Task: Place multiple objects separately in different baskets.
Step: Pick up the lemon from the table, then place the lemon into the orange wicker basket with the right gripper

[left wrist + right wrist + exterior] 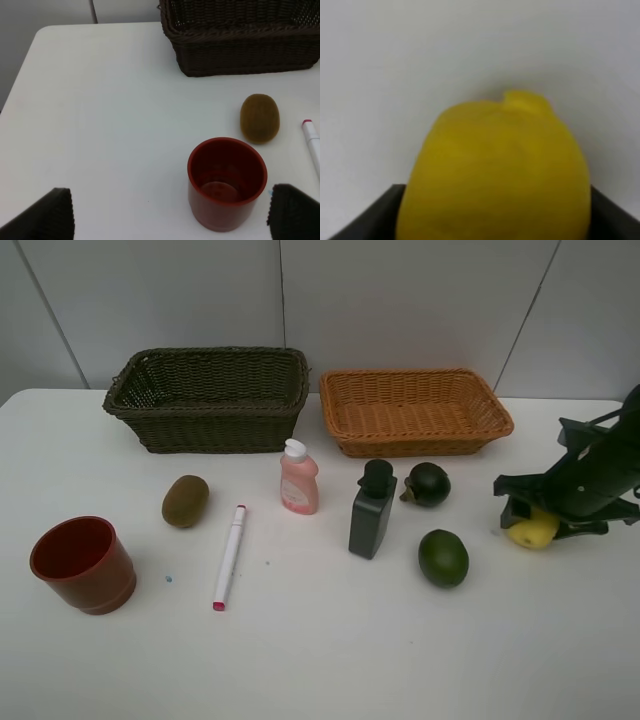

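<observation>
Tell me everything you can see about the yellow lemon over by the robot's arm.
The lemon is bright yellow, plump and rounded, with a small nub at one end. It looks whole, though the close-up view is blurred. It seems to rest on the white table, far to the right, apart from the other objects. The right end effector is around it: its dark fingers flank the lemon and appear to touch both sides.

We take this for a robotics lab bench: a bare white rectangular table against plain pale grey wall panels, a black jointed robot arm over the table's right edge, and a dark olive-brown woven wicker basket beside a light orange-tan woven wicker basket at the table's far edge.
</observation>
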Available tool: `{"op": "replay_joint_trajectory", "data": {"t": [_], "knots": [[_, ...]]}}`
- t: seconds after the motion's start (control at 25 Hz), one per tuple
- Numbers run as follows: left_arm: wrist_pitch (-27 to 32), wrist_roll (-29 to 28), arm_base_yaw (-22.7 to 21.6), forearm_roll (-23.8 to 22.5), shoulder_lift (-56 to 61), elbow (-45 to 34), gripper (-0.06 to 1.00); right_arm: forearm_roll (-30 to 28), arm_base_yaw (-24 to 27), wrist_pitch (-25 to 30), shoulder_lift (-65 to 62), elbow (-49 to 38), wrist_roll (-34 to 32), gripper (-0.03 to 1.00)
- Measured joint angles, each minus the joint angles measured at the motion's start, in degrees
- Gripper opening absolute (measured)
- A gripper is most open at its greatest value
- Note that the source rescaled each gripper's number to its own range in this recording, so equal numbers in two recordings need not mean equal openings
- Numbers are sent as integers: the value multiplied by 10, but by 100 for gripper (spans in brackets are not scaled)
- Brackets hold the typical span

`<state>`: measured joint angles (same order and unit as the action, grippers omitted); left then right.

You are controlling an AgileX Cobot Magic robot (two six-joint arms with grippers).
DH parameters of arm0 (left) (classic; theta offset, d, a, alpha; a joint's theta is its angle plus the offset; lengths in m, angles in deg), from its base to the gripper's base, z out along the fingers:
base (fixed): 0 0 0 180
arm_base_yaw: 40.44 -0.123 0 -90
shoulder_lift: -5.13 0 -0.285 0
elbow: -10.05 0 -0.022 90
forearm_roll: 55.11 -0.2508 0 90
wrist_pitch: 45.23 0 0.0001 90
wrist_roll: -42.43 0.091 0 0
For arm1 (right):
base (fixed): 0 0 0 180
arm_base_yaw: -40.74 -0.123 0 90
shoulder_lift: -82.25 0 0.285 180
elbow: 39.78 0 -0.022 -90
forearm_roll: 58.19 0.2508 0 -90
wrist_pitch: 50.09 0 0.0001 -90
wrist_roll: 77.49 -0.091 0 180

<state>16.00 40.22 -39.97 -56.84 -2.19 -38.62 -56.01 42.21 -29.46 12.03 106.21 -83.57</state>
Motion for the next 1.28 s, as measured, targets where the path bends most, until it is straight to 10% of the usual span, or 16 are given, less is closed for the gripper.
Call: {"op": "replay_joint_trajectory", "data": {"t": [0.76, 1.28], "knots": [[0, 0, 0, 0, 0, 0, 100, 2, 0, 4, 0, 0, 0, 46], [0, 0, 0, 0, 0, 0, 100, -37, -17, 292, -118, 240, 10, 46]]}}
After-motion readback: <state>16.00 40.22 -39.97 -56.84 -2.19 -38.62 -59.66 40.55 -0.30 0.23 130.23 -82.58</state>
